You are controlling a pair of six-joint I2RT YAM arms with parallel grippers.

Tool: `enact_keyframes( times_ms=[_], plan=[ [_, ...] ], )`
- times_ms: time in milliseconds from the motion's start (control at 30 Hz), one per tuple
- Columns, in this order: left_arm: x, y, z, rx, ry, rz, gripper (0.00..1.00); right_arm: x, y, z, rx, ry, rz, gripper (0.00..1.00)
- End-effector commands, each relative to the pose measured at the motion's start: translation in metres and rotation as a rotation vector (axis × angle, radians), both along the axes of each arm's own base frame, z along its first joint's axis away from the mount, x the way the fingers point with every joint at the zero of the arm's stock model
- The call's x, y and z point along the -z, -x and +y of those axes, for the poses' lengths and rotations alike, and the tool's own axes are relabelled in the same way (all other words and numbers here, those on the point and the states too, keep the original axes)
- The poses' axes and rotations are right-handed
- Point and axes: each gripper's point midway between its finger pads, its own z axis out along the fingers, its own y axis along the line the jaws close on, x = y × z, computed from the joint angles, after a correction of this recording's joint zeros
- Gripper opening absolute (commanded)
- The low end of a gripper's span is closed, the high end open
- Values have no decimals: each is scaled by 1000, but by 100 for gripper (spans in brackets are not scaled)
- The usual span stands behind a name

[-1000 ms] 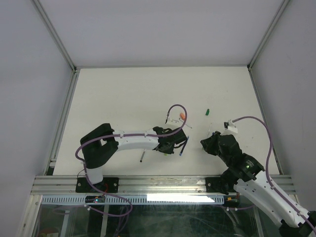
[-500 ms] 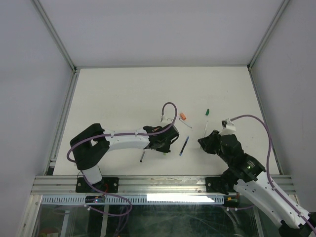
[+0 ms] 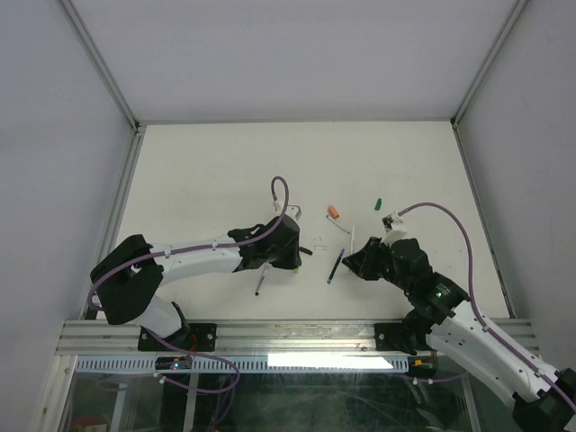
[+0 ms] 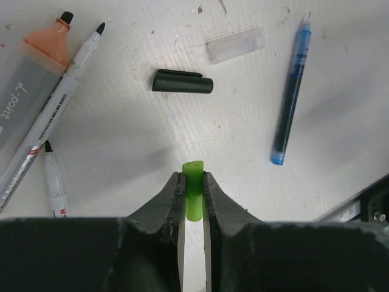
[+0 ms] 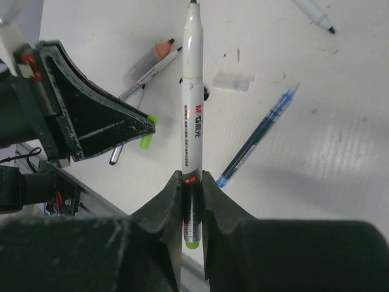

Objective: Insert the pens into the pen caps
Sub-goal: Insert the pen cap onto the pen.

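From above, the left claw [image 3: 288, 259] and the right claw [image 3: 354, 259] hang low over the middle of the desk [image 3: 207, 180]. A blue pen [image 3: 336, 266] lies between them. An orange cap [image 3: 333, 213] and a dark green cap [image 3: 379, 204] lie farther back.

The left wrist camera shows the left claw pinched shut on a light green cap [image 4: 194, 176]. The cap's end pokes out past the fingertips. A black cap [image 4: 182, 81] lies on the desk ahead, apart from it.

The right wrist camera shows the right claw clamped on the rear of a white pen [image 5: 192, 91], whose barrel runs straight out beyond the fingers. The light green cap sits left of the barrel, not touching it.
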Motion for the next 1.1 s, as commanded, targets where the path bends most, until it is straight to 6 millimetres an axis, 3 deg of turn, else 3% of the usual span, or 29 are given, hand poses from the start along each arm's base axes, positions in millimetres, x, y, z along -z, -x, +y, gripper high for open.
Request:
enact_keyframes(
  times_ms=[0, 100, 200, 500, 800, 1067],
  plan=[
    [-38, -15, -14, -5, 186, -63, 0, -14, 1, 31, -96, -136, -10, 0],
    [-43, -18, -14, -24, 230, -65, 0, -10, 4, 38, -102, -172, 7, 0],
    [-63, -20, -16, -38, 304, -99, 0, -6, 9, 45, -97, -216, 31, 0],
    [-89, -28, -17, -79, 435, -149, 0, 7, 39, 80, -133, -296, 97, 0],
    [-95, -25, -17, -91, 495, -151, 0, 5, 59, 110, -158, -314, 75, 0],
    [-95, -25, -16, -100, 507, -152, 0, 6, 60, 122, -166, -314, 83, 0]
  ],
)
